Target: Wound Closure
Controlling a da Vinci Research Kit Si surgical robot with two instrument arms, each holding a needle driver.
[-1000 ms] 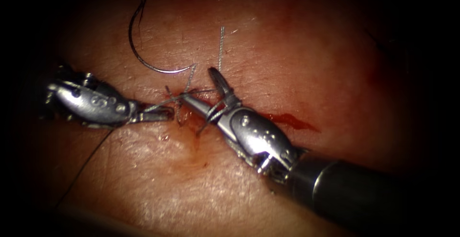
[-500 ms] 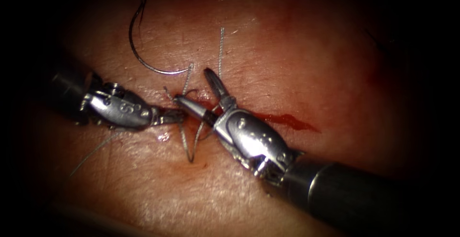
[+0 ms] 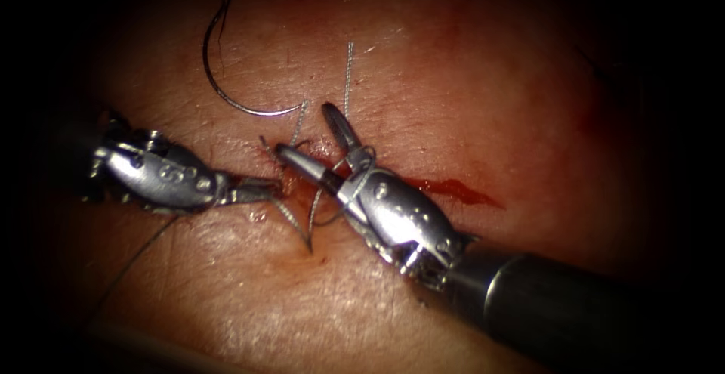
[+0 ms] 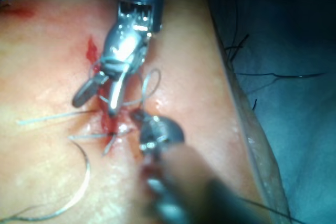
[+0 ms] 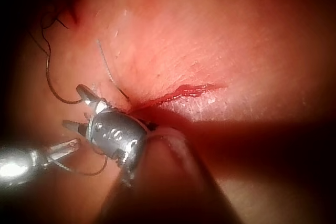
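Note:
In the endoscope view the curved needle (image 3: 226, 96) lies free on the tissue (image 3: 423, 87), left of and beyond the cut (image 3: 302, 185), held by neither tool. My left tool (image 3: 273, 188) comes in from the left, its jaws shut on the thread (image 3: 294, 227) at the cut. My right tool (image 3: 304, 130) has its jaws open over the cut, holding nothing, with thread looped around them near the wrist. A short thread tail (image 3: 347, 72) points away from the cut. In the left wrist view the right tool (image 4: 98, 102) stands spread above the cut (image 4: 107, 121), the needle (image 4: 79, 192) nearby.
The cut, red and open, runs on to the right from under the right tool. A long strand of thread (image 3: 132, 257) trails off below the left tool. In the left wrist view the tissue's edge (image 4: 252, 129) borders a blue drape (image 4: 299, 51) with loose dark threads.
The left tool went right toward the right tool, slackening the thread into a loop hanging below the cut, then drew back left a little. The right tool shifted slightly left. The needle stayed put.

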